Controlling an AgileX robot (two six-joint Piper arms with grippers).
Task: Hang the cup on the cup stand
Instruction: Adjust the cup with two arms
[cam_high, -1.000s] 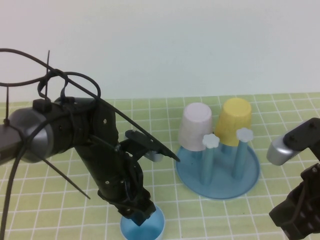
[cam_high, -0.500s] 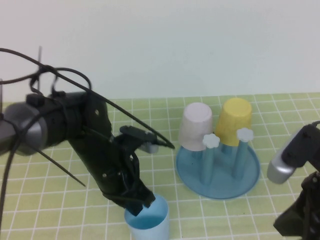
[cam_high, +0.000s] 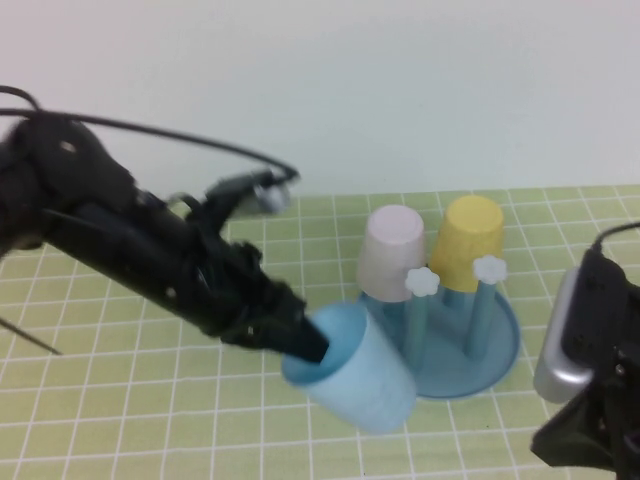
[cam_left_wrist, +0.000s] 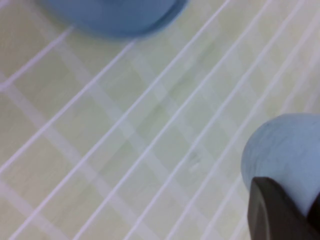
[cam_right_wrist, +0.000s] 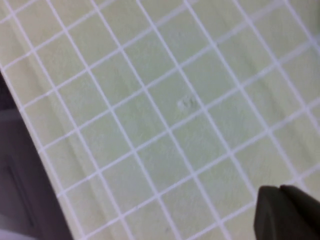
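Observation:
My left gripper (cam_high: 308, 345) is shut on the rim of the light-blue cup (cam_high: 358, 378), one finger inside its mouth. The cup hangs tilted above the mat, just left of the cup stand (cam_high: 498, 352). In the left wrist view the cup (cam_left_wrist: 282, 152) shows behind a dark finger (cam_left_wrist: 272, 212). The stand is a round blue tray with two free pegs topped by white flower caps (cam_high: 423, 281). An upturned pale pink cup (cam_high: 389, 262) and a yellow cup (cam_high: 467, 243) sit on its rear pegs. My right gripper (cam_right_wrist: 289, 212) is shut and empty, high over the mat at the front right.
A green mat with a white grid (cam_high: 120, 400) covers the table. The right arm (cam_high: 590, 380) stands close to the stand's right side. The right wrist view shows the mat's edge (cam_right_wrist: 35, 150) with a dark drop beyond it.
The left gripper shut on the cup's rim, lifted it off the mat near the front edge and carried it right toward the stand, tilting it. The right arm shifted slightly.

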